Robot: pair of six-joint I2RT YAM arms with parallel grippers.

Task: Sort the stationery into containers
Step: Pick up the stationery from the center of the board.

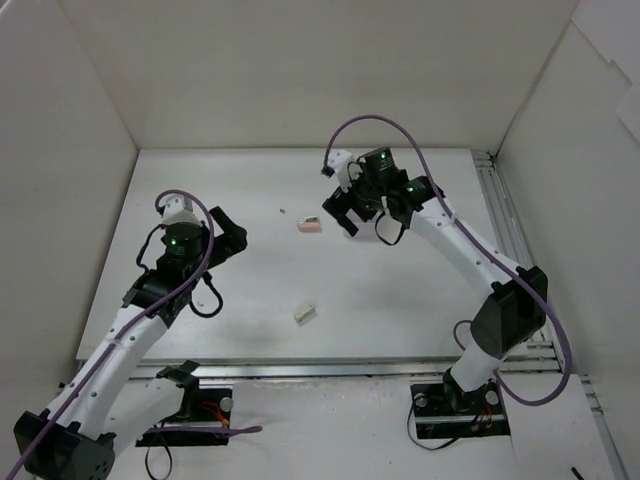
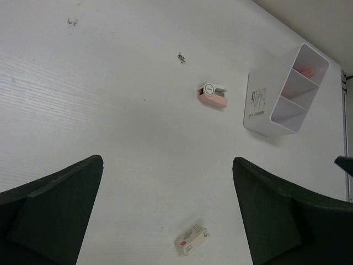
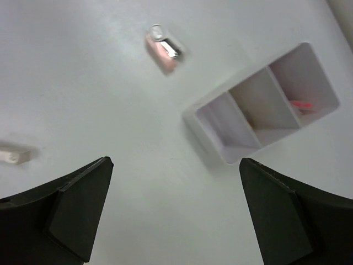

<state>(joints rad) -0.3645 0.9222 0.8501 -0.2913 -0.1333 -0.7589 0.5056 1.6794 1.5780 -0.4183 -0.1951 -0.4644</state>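
Note:
The white three-compartment box point(image 2: 256, 102) lies at the right of the left wrist view and also shows in the right wrist view point(image 3: 284, 96). Its end compartment holds something pink point(image 2: 308, 72). In the top view my right arm hides most of the box. A small pink-and-white stapler lies just left of the box. A cream block point(image 1: 305, 314) lies nearer, mid-table. My left gripper point(image 1: 225, 237) is open and empty, above the table left of the stapler and the cream block. My right gripper point(image 1: 345, 215) is open and empty, hovering by the box. No tan block shows.
White walls enclose the table on the left, back and right. A metal rail point(image 1: 505, 225) runs along the right edge. A few small dark specks point(image 2: 181, 57) mark the table beyond the stapler.

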